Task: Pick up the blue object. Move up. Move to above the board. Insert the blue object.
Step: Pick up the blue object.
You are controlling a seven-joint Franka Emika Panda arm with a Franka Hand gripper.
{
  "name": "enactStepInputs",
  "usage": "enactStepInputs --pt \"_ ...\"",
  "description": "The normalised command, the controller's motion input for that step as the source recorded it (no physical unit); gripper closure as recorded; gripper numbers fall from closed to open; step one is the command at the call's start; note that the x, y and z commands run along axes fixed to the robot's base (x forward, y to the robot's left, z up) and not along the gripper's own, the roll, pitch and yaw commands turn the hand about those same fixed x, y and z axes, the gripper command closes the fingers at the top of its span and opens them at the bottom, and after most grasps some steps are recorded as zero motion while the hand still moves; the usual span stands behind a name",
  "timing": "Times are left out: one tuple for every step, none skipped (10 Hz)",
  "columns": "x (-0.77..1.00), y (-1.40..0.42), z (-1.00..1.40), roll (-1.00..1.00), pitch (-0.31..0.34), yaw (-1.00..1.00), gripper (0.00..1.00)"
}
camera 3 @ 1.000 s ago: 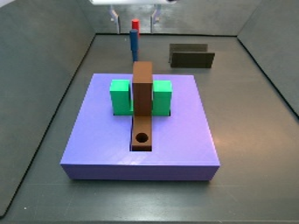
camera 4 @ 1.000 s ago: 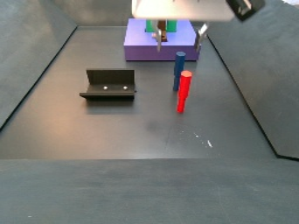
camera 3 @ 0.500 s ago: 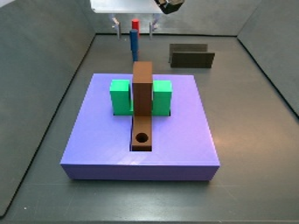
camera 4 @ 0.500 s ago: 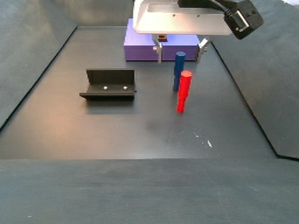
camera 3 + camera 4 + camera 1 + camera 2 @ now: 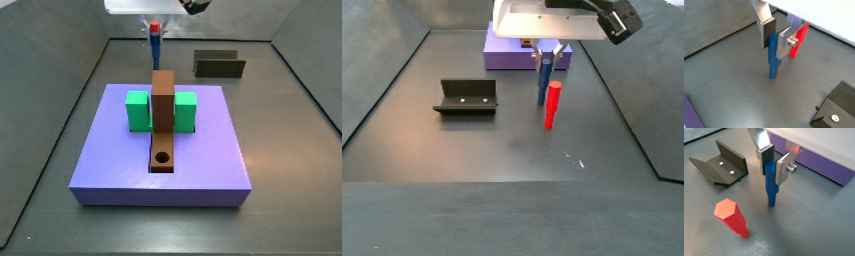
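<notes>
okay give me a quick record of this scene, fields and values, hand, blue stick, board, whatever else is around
hand: down at the far end of the floor, fingers on either side of the blue object's upper part
blue object: upright, lower end on the dark floor
grip: closed
board: brown, lying on the purple platform, hole empty
green block: straddling the board
red peg: upright on the floor beside the blue object, apart from it
fixture: on the floor, off to one side
</notes>
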Motion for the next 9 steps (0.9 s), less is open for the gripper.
enactStepInputs --pt "0.00 0.00 0.00 0.00 0.000 0.00 1.00" --pt "0.00 0.00 0.00 0.00 0.000 0.00 1.00" --pt "0.00 0.00 0.00 0.00 0.000 0.00 1.00" --pt "0.00 0.00 0.00 0.00 0.000 0.00 1.00" --pt "0.00 0.00 0.00 0.00 0.000 0.00 1.00" --pt "0.00 0.00 0.00 0.00 0.000 0.00 1.00" --pt "0.00 0.00 0.00 0.00 0.000 0.00 1.00" --pt "0.00 0.00 0.00 0.00 0.000 0.00 1.00" --pt "0.00 0.00 0.00 0.00 0.000 0.00 1.00"
